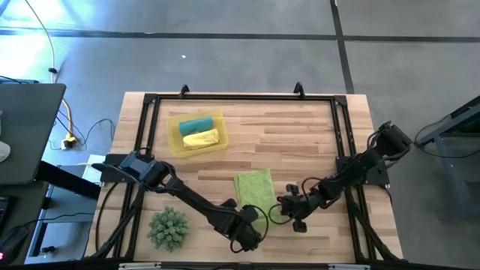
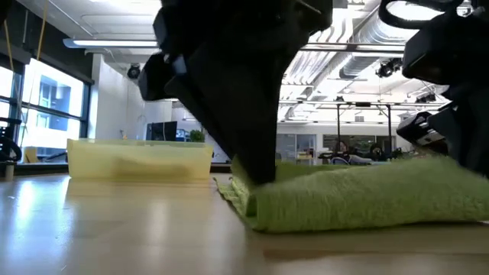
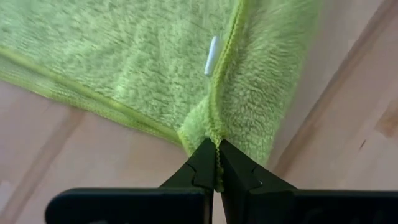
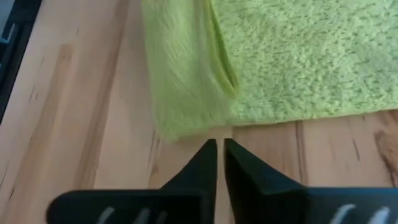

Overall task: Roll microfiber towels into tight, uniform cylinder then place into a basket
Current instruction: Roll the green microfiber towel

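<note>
Left gripper point(image 3: 216, 163): the jaws are pressed together on the stitched hem of the lime green towel point(image 1: 253, 187), right at a folded corner, as the left wrist view shows; a pinch of cloth is caught between the dark fingertips.
Left gripper, placing: it is seen in the high view point(image 1: 251, 227) at the towel's near edge, low over the front of the table.
Right gripper point(image 4: 218, 148): the fingers are drawn almost together with only a thin slit between them, and nothing is held; the tips are parked on bare wood just off the towel's edge.
Right gripper, placing: it is found in the high view point(image 1: 287, 207) just beside the towel's right side, the arm stretched in from the table's right edge.
Lime green towel: it is laid on the wooden table point(image 1: 300, 135) between the two grippers, with its near edge folded over on itself into a thick lip in the low view point(image 2: 367, 195); a small white tag point(image 3: 211, 55) is seen by the hem.
Basket point(image 1: 174, 129): it is set well apart, towards the back left of the table.
Basket contents: a rolled teal towel point(image 1: 196, 124) and a rolled yellow towel point(image 1: 201, 139) are lodged inside, side by side.
Spiky green ball point(image 1: 168, 228): it is left at the front left corner, beside the left arm.
</note>
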